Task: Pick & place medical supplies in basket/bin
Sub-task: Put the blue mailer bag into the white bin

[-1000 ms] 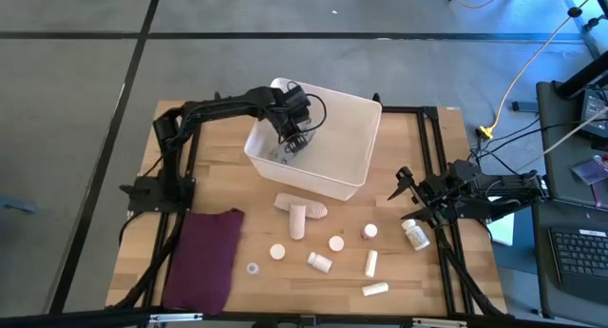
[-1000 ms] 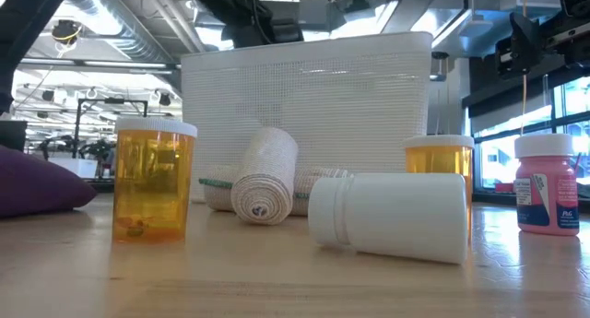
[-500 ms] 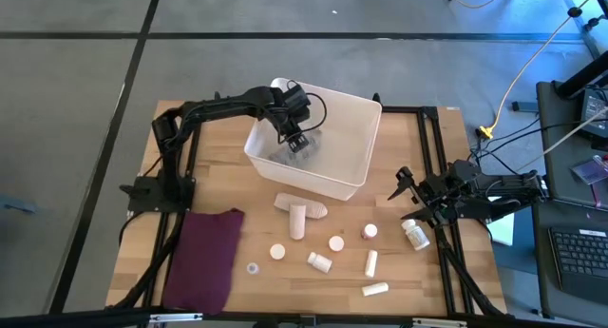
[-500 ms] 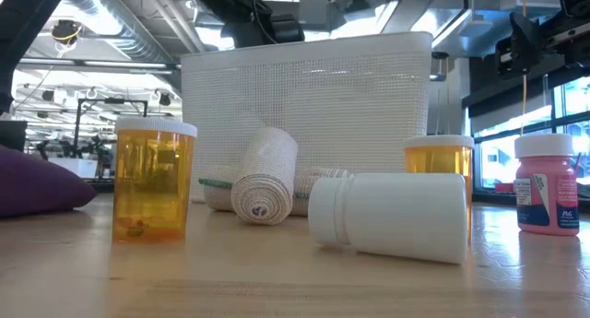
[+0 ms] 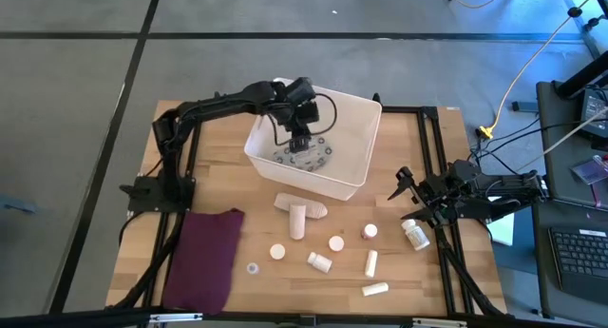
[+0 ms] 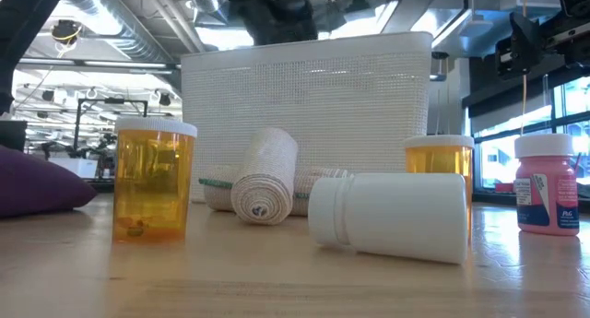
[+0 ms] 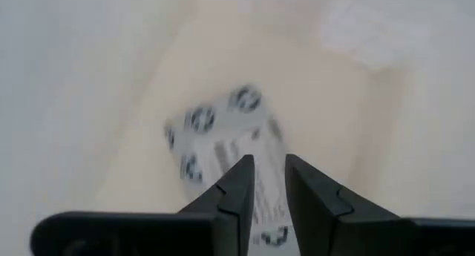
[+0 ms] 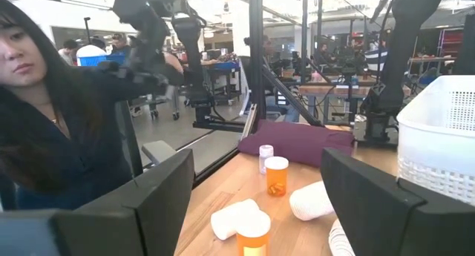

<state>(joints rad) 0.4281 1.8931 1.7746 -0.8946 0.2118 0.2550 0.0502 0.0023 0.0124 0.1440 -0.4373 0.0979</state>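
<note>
The grey-green printed packet [image 5: 308,156] lies flat on the floor of the white bin [image 5: 364,106], shown blurred in the left wrist view [image 7: 220,141]. My left gripper [image 5: 302,136] hangs above it inside the bin, its fingers [image 7: 269,164] a narrow gap apart with nothing between them. My right gripper [image 5: 400,197] waits open at the table's right edge [image 8: 256,189]. Bandage rolls [image 5: 300,214], white bottles [image 5: 319,262] and upright capped bottles are on the table in front of the bin.
A maroon cloth [image 5: 203,257] lies at the near left. Amber bottles [image 6: 153,178], a lying white bottle [image 6: 387,215] and a pink-labelled bottle [image 6: 546,184] stand before the bin's mesh wall [image 6: 313,106]. A person [image 8: 44,115] sits beyond the table.
My left gripper has risen inside the bin, shifted a little toward the table's right edge and rolled about its own line. It has let go of the packet, which now lies flat on the bin's floor below the fingers.
</note>
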